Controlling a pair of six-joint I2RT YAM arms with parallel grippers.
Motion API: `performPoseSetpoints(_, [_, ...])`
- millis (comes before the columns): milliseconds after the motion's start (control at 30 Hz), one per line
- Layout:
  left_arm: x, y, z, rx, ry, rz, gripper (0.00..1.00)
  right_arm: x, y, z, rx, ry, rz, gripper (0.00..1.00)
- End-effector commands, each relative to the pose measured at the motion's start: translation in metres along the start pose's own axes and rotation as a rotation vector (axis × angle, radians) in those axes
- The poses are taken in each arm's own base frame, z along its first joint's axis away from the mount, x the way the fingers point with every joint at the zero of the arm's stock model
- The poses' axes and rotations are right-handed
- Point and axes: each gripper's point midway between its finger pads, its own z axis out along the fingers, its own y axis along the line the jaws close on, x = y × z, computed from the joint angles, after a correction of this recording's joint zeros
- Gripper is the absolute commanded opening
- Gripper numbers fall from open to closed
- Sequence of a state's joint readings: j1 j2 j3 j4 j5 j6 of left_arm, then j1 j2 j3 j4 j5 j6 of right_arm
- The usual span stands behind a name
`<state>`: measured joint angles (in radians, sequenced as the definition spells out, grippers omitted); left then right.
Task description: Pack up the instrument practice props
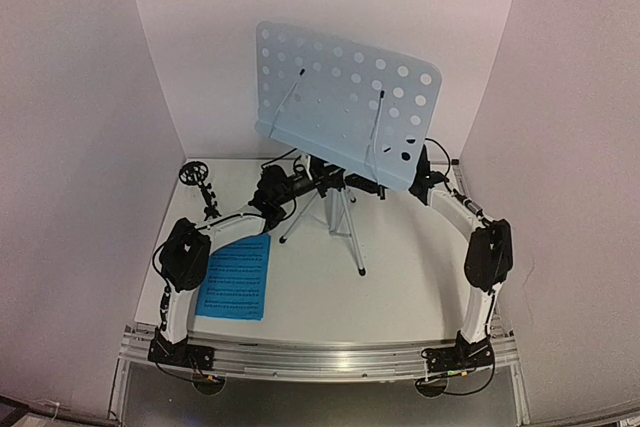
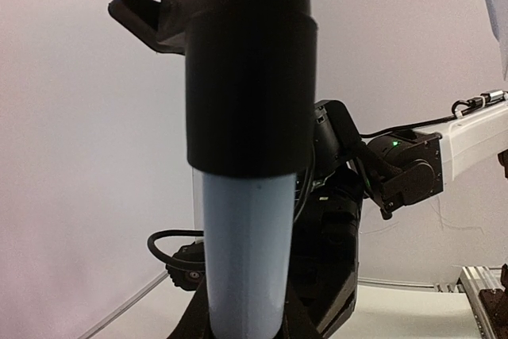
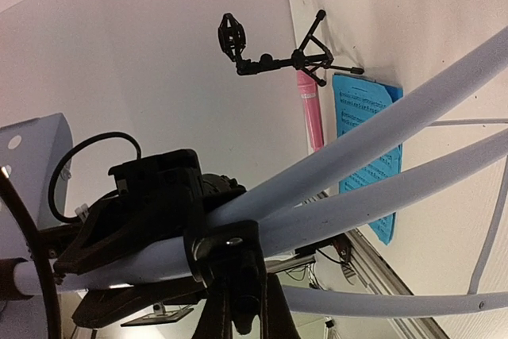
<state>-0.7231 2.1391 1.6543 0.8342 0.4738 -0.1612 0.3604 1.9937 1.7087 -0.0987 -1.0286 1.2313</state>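
My left pincer (image 2: 246, 319) is clenched on the stand (image 2: 246, 252); the pale tube runs upright through its jaws. The right pincer (image 3: 234, 315) sits at the leg hub (image 3: 226, 244), but whether it bites there I cannot tell. My worry: the desk (image 1: 345, 97) above both pincers makes the stand top-heavy, so a slip on the smooth tube could tip it onto the sheet (image 1: 237, 277) to the left of the left pincer. The sheet's print is too small to read; no brand shows.
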Motion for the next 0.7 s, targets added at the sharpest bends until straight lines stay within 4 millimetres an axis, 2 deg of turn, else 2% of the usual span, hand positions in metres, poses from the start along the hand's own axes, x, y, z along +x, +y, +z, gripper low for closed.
performPoseSetpoints(0, [-0.029,-0.002,0.001,0.001,-0.035,-0.07,0.0,0.001,0.011,0.003,-0.019,0.011,-0.08,0.0])
performPoseSetpoints(67, [-0.033,0.0,0.002,-0.007,-0.042,-0.081,0.0,0.004,0.016,0.0,-0.023,0.001,-0.162,0.0])
performPoseSetpoints(167, [-0.041,0.0,0.003,-0.008,-0.054,-0.103,0.0,0.009,0.026,-0.01,-0.004,-0.066,-0.393,0.0])
performPoseSetpoints(233, [-0.047,0.0,0.003,-0.007,-0.062,-0.116,0.0,0.01,0.021,-0.016,0.037,-0.13,-0.486,0.06])
performPoseSetpoints(400, [-0.056,0.005,0.006,-0.04,-0.066,-0.131,0.0,0.013,0.01,-0.034,0.148,-0.255,-0.699,0.48])
performPoseSetpoints(467, [-0.062,0.006,0.008,-0.043,-0.072,-0.121,0.0,0.022,0.007,-0.039,0.19,-0.283,-0.827,0.59])
performPoseSetpoints(567, [-0.074,0.004,0.011,-0.032,-0.088,-0.112,0.0,0.045,-0.006,-0.035,0.233,-0.298,-1.078,0.74])
performPoseSetpoints(633, [-0.078,0.003,0.012,-0.026,-0.094,-0.113,0.0,0.056,-0.017,-0.032,0.265,-0.344,-1.228,0.9])
performPoseSetpoints(667, [-0.08,0.002,0.013,-0.023,-0.095,-0.111,0.0,0.058,-0.02,-0.028,0.285,-0.36,-1.288,0.91])
